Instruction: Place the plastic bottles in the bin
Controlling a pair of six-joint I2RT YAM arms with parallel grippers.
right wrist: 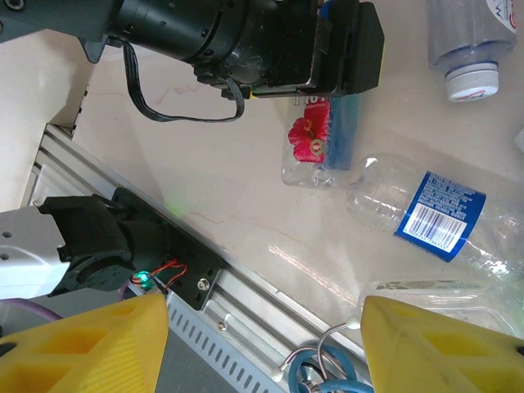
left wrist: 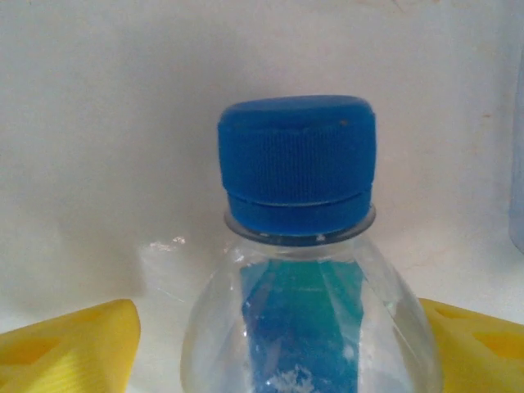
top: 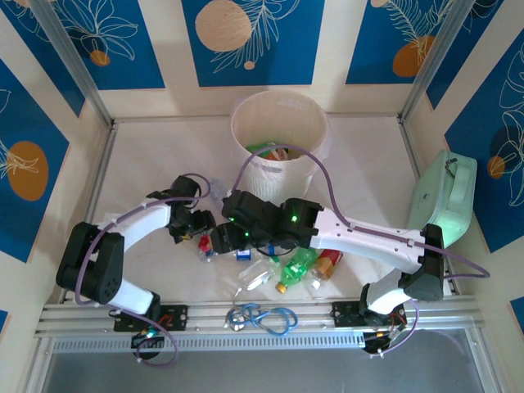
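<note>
- The clear bottle (left wrist: 295, 336) with the blue cap (left wrist: 296, 164) lies between the fingers (left wrist: 74, 348) of the left gripper (left wrist: 280, 364), with the cap ahead of them.
- The jaws stand wide apart, with a gap at one side, so nothing is gripped yet.
- I would close slowly just under the cap ring, because thin plastic may buckle and slip out.
- The right gripper (right wrist: 264, 327), also spread and empty, hangs just beside, so the lift should go away from it.
- The bin (top: 278, 105) stands beyond both hands, so the bottle must pass above its rim.

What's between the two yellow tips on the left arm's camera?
A clear plastic bottle with a blue cap sits between the yellow fingers of the left tool, in the left wrist view.
</note>
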